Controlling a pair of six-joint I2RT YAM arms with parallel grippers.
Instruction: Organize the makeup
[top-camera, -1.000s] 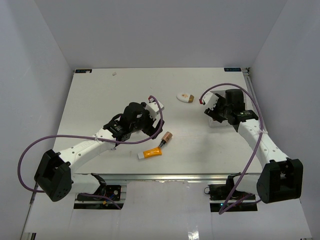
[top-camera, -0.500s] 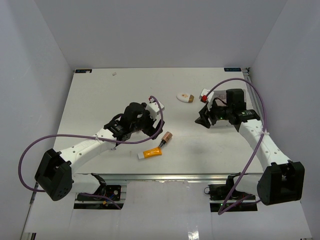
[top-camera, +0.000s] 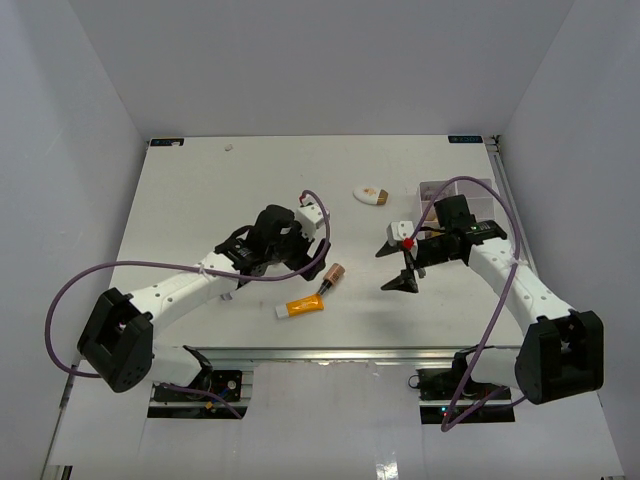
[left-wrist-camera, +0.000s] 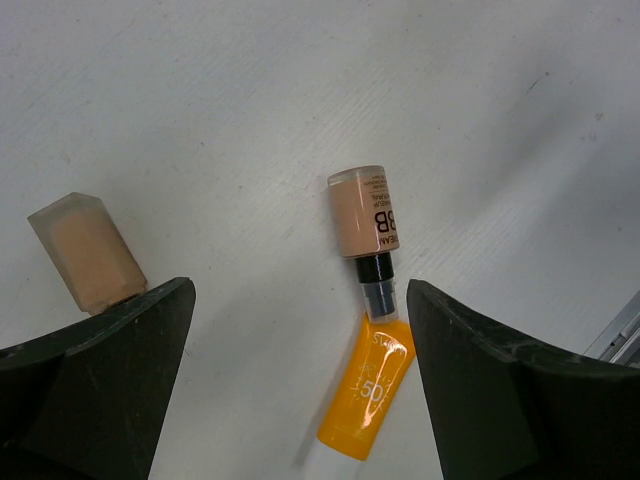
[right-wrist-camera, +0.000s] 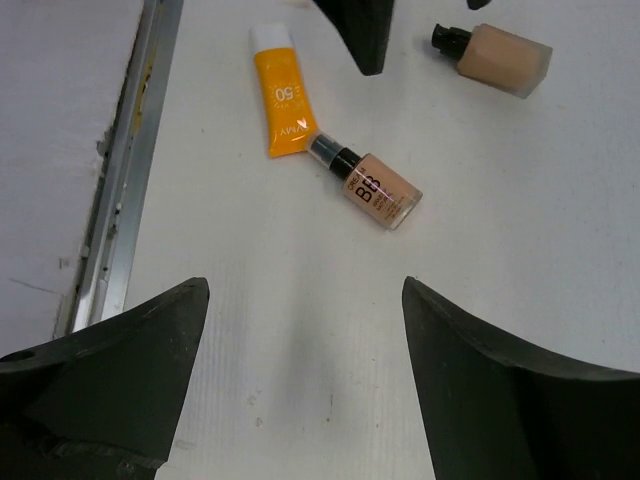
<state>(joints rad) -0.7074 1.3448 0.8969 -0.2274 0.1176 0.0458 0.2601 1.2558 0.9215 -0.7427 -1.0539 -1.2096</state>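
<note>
The orange tube (top-camera: 300, 306) lies near the front edge of the worktop (top-camera: 190, 190). Its crimped end meets the black cap of the brown BB bottle (top-camera: 331, 277). A beige square bottle (left-wrist-camera: 88, 252) lies apart from both, and the white oval compact (top-camera: 371, 194) sits farther back. The left pincer (top-camera: 300, 252) is spread wide and empty over the BB bottle. The right pincer (top-camera: 395, 267) is spread and empty to their right.
</note>
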